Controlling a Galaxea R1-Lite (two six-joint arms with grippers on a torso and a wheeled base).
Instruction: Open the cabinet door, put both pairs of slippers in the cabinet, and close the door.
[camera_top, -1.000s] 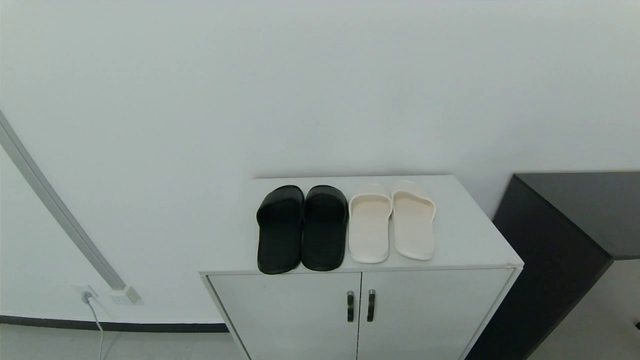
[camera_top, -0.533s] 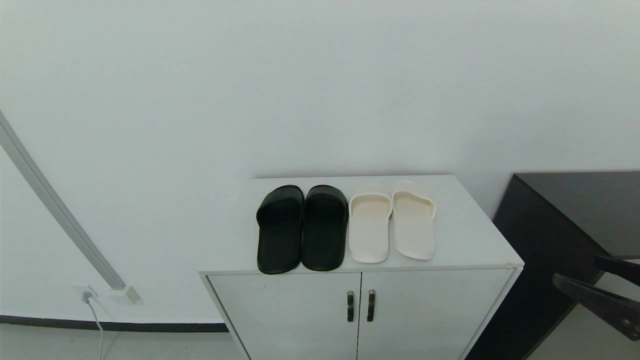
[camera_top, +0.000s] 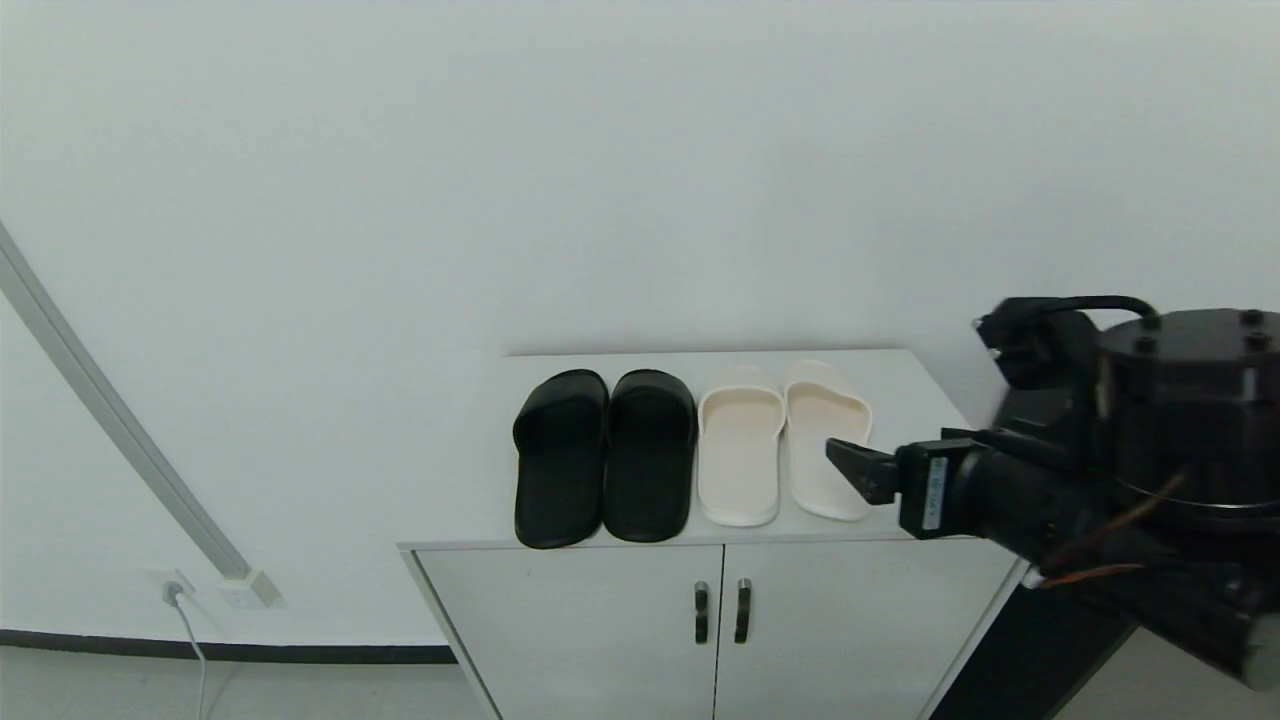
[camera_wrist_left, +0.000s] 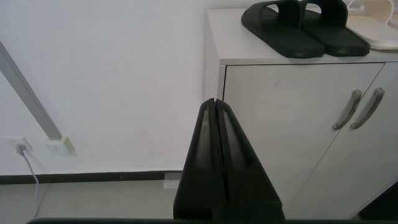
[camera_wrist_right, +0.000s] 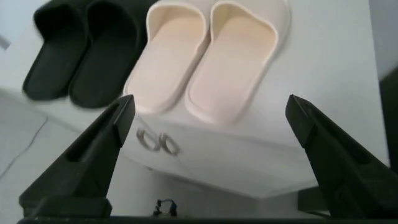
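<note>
Two pairs of slippers lie side by side on top of the white cabinet (camera_top: 930, 470): the black pair (camera_top: 603, 455) on the left and the cream pair (camera_top: 783, 455) on the right. Both doors are shut, and their two dark handles (camera_top: 721, 611) meet at the middle. My right gripper (camera_top: 860, 468) hangs open above the cabinet's right front edge, just right of the cream pair (camera_wrist_right: 211, 56), holding nothing. In the right wrist view its fingers (camera_wrist_right: 106, 155) stand wide apart. My left gripper (camera_wrist_left: 216, 102) is shut and empty, low in front of the left door (camera_wrist_left: 292, 124).
A dark piece of furniture (camera_top: 1040, 650) stands against the cabinet's right side. A grey conduit (camera_top: 100, 400) runs down the wall to a socket with a cable (camera_top: 172, 592) at the lower left. The white wall is right behind the cabinet.
My right arm has come up from the lower right and swung left, from out of view to beside the cream slippers. The slippers and doors have not moved.
</note>
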